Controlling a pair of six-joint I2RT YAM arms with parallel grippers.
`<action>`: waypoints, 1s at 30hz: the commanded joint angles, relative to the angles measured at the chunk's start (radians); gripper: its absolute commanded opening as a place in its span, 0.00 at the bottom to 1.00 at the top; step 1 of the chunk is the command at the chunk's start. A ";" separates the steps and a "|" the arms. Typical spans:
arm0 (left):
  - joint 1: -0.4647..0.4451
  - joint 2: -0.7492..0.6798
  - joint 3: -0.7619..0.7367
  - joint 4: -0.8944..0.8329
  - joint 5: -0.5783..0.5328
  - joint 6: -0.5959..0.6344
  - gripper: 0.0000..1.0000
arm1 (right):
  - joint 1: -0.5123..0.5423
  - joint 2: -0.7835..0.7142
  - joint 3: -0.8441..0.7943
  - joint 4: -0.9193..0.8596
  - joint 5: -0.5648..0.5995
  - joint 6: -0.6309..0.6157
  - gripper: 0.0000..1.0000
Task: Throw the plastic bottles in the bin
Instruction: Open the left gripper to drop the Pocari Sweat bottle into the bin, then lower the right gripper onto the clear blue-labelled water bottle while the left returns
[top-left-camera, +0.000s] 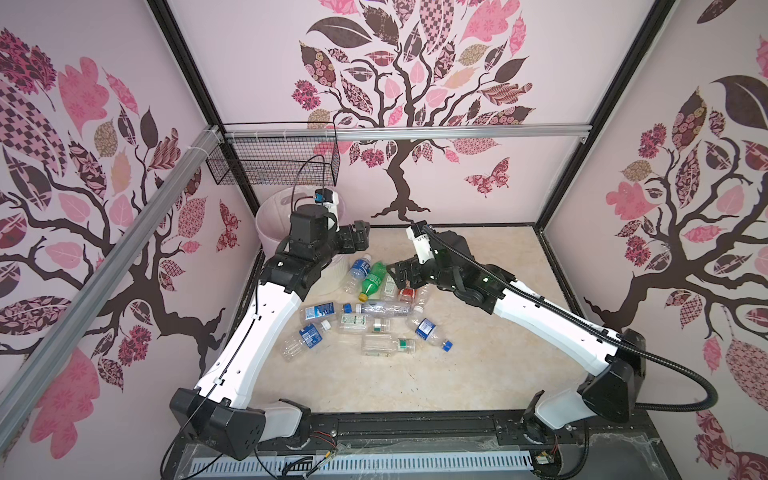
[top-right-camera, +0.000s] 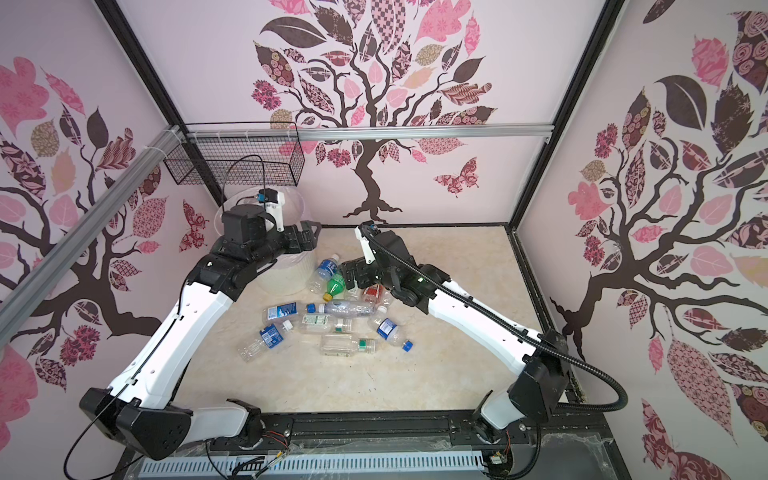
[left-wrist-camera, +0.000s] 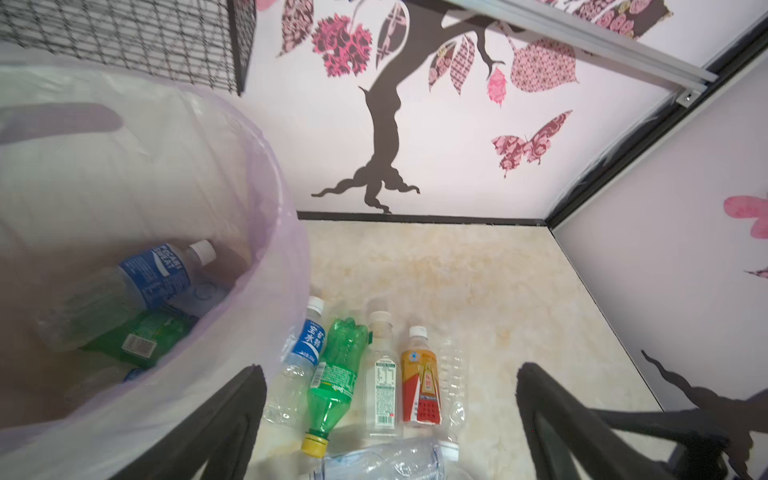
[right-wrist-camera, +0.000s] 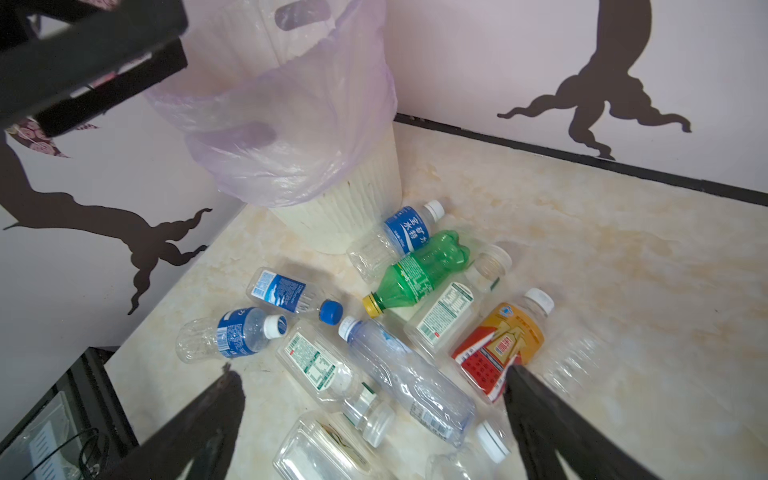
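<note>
1. Both sets of jaws are recorded spread wide and empty: left gripper (left-wrist-camera: 388, 372), right gripper (right-wrist-camera: 370, 370).
2. The left gripper is held high, just beside the rim of the bin (left-wrist-camera: 274, 174). The right gripper is poised high over the plastic bottles (top-left-camera: 374, 320), one finger near the orange-red bottle (right-wrist-camera: 498, 345).
3. Most bottles are found heaped on the table (top-left-camera: 478, 374) beside the bin. A blue-labelled bottle (left-wrist-camera: 158, 274) and a green bottle (left-wrist-camera: 145, 336) are noted inside the bin.

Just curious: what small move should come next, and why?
Probably lower the right end effector onto the long clear bottle: its jaws stand open and empty, and that bottle lies between them, outside the bin.
</note>
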 joint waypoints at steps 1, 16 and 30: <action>-0.050 -0.016 -0.066 -0.001 0.003 -0.003 0.97 | -0.026 -0.072 -0.062 -0.015 0.016 0.026 0.99; -0.184 -0.015 -0.284 0.021 0.037 -0.015 0.97 | -0.047 -0.173 -0.465 0.037 0.054 0.071 0.99; -0.202 0.005 -0.418 0.101 0.072 -0.025 0.97 | -0.046 -0.064 -0.575 0.064 -0.038 0.114 0.85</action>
